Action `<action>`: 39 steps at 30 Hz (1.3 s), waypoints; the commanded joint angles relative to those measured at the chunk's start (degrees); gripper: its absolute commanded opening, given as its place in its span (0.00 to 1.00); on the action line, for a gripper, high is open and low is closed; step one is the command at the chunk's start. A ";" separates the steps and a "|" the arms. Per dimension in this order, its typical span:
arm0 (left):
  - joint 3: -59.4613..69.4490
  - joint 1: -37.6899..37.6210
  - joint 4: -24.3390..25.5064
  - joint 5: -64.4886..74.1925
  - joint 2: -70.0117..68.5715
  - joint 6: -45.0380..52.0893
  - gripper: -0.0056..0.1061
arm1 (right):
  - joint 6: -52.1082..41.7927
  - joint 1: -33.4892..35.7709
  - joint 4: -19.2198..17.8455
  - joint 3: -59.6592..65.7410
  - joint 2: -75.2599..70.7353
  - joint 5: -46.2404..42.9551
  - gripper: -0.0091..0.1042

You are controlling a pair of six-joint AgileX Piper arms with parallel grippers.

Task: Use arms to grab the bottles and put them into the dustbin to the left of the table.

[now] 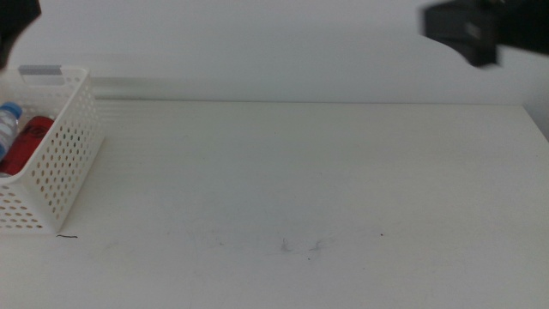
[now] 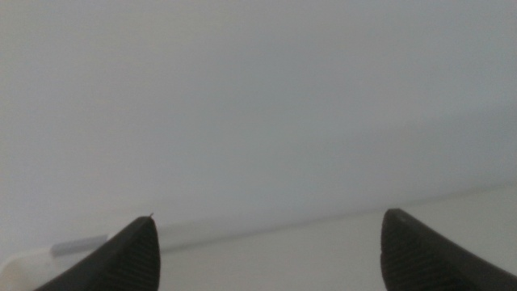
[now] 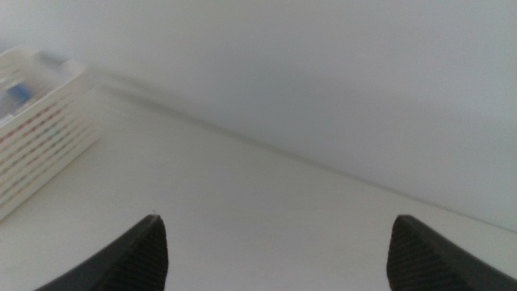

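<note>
I see no bottle left on the bench (image 1: 300,189); the water bottle (image 1: 7,124) and red can (image 1: 26,142) lie in the dustbin (image 1: 60,154). Left gripper (image 2: 266,250) and right gripper (image 3: 275,250) both gape empty, raised, the left arm nearer.

Both arms raised high, both claws spread wide and empty

In the middle view the right arm (image 1: 480,30) shows as a dark, blurred block in the upper right corner of the frame, high over the surface (image 1: 300,189), while the left arm (image 1: 15,19) shows only as a dark shape cut off by the upper left corner. In the left wrist view the left claw (image 2: 266,250) has its two dark jaws far apart at the lower corners of the frame, with nothing between them. In the right wrist view the right claw (image 3: 275,252) stands the same way, jaws wide apart and bare.
</note>
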 commanded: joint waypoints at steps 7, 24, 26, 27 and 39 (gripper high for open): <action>29.96 -0.07 -2.34 -17.17 -20.92 -0.44 0.89 | -0.10 -12.62 0.74 34.98 -23.61 -22.23 0.87; 55.96 6.75 -3.32 -17.04 -43.66 -0.44 0.89 | -0.10 -22.57 1.11 68.55 -62.83 -20.11 0.87; 55.96 7.62 -3.32 -16.25 -43.66 -0.44 0.89 | -0.10 -22.57 1.87 69.64 -62.83 -20.50 0.87; 55.96 7.92 -3.32 -16.55 -43.66 -0.44 0.89 | -0.10 -22.60 1.91 69.64 -62.83 -20.76 0.87; 55.96 7.96 -3.22 -18.00 -43.66 -0.44 0.89 | -0.10 -22.60 2.31 69.64 -62.83 -21.04 0.87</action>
